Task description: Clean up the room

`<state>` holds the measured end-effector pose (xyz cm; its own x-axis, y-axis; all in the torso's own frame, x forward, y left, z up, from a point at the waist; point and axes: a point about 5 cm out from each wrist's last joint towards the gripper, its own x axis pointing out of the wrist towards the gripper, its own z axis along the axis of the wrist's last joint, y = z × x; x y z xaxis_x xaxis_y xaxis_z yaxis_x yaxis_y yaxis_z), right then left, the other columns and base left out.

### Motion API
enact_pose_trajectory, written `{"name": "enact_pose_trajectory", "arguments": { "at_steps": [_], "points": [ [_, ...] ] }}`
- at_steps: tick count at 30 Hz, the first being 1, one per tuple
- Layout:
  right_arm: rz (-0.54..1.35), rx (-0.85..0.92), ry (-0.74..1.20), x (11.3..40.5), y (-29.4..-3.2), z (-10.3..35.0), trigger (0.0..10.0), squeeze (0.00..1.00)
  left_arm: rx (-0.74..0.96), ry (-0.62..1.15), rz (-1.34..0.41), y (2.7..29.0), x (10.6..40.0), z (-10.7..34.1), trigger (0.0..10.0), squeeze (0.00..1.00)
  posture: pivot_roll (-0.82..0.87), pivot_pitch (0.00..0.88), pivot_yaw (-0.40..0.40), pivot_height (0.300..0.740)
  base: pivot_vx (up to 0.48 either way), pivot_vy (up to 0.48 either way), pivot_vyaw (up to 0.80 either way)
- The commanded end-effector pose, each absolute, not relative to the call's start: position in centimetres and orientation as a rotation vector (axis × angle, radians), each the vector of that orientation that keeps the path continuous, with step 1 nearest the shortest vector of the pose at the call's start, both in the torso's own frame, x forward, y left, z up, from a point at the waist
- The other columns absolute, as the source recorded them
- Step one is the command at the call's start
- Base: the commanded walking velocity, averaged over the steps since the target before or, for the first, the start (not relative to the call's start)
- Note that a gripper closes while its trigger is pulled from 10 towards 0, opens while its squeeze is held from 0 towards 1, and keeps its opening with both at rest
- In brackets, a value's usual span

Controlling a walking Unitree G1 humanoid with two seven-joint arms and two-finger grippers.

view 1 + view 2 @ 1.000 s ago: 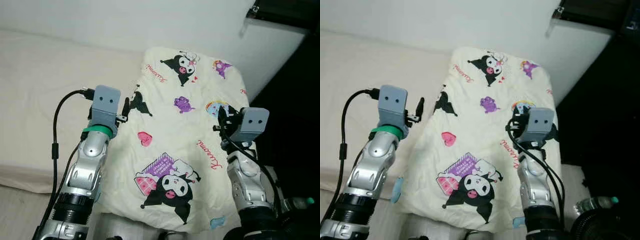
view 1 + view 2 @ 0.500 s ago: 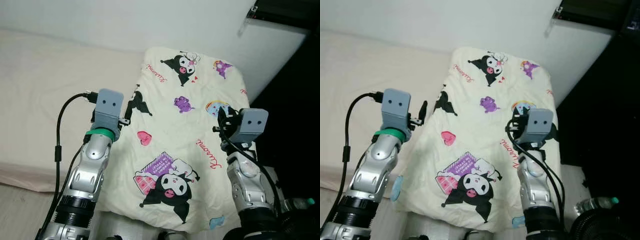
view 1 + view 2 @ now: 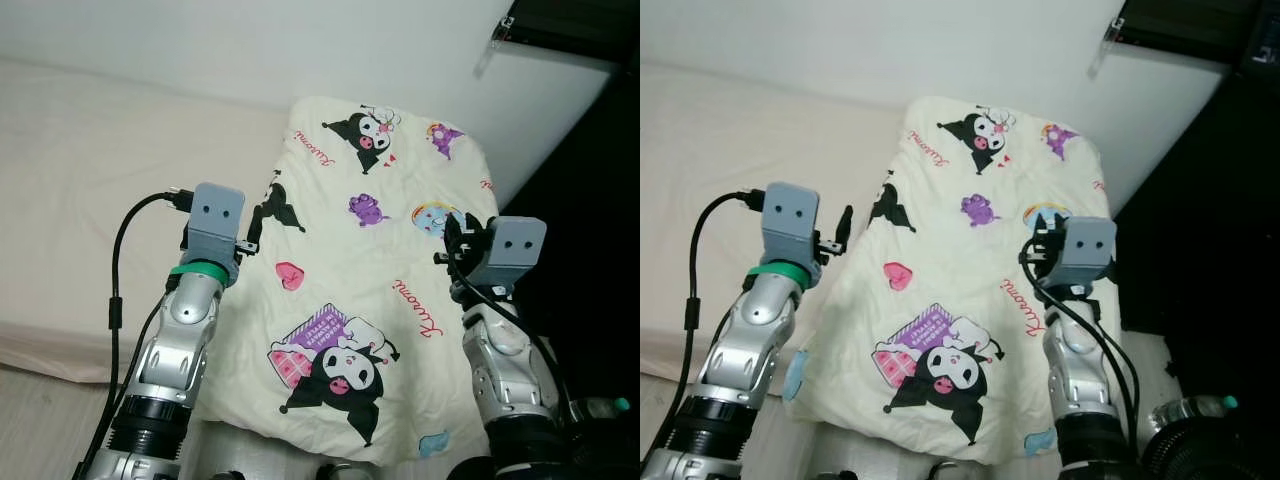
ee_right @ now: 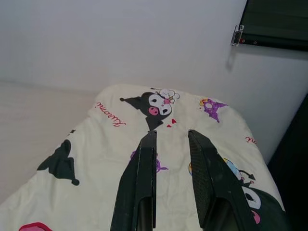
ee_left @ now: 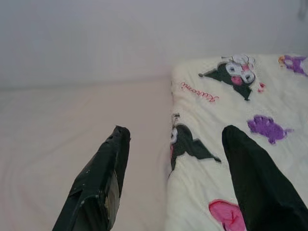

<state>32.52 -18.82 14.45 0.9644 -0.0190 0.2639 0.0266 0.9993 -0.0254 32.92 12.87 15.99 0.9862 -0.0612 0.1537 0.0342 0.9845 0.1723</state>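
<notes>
Your left gripper (image 5: 173, 154) hangs with its fingers (image 5: 103, 178) spread wide. The near side edge of the cartoon-print quilt (image 3: 370, 300) runs below and beyond the gap between them, so one finger is over the bare mattress (image 3: 90, 190) and the other over the cloth. Your right gripper (image 4: 172, 159) points along the quilt's top surface with its fingers parted by a narrow gap, holding nothing. The cloth lies ahead of and below them, not between them.

The quilt lies folded on the bed, its long axis running away from you toward the white wall (image 3: 250, 40). Its near end hangs over the bed's edge, down between your two arms. Each arm sits at one long side: the left at the edge beside the mattress, the right at the edge toward the dark gap beside the bed.

The left looks better placed to pinch, since the hem is already in line with its open span, though still well below and beyond it. I judge you would have to drop the right one and bring it to its own edge before it can take hold.
</notes>
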Motion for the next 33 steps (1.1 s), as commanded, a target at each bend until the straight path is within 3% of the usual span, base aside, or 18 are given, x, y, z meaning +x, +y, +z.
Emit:
{"name": "enact_pose_trajectory", "arguments": {
  "at_steps": [1, 14, 18, 33],
  "points": [
    [0.016, -0.057, -0.24, 31.8, -17.7, 13.3, 10.0, 0.0, 0.172, -0.144, -0.037, 12.9, 32.2, 14.4, 10.0, 0.0, -0.11, 0.046, -0.059, 0.74, 0.0, 0.0, 0.0],
    [-0.002, -0.082, -0.315, 27.9, -17.7, 14.8, 10.0, 0.0, 0.176, -0.164, 0.014, 16.7, 27.7, 14.4, 10.0, 0.0, -0.12, 0.017, -0.061, 0.74, 0.0, 0.0, 0.0],
    [0.059, -0.062, -0.266, 24.6, -16.5, 13.9, 10.0, 0.0, 0.234, -0.187, -0.012, 18.0, 25.1, 15.1, 10.0, 0.0, -0.14, 0.0, -0.049, 0.74, 0.0, 0.0, 0.0],
    [0.029, -0.046, -0.211, 25.7, -17.2, 13.7, 10.0, 0.0, 0.218, -0.195, -0.04, 16.8, 27.0, 15.6, 10.0, 0.0, -0.14, 0.0, -0.032, 0.74, 0.0, 0.0, 0.0]
  ]
}}
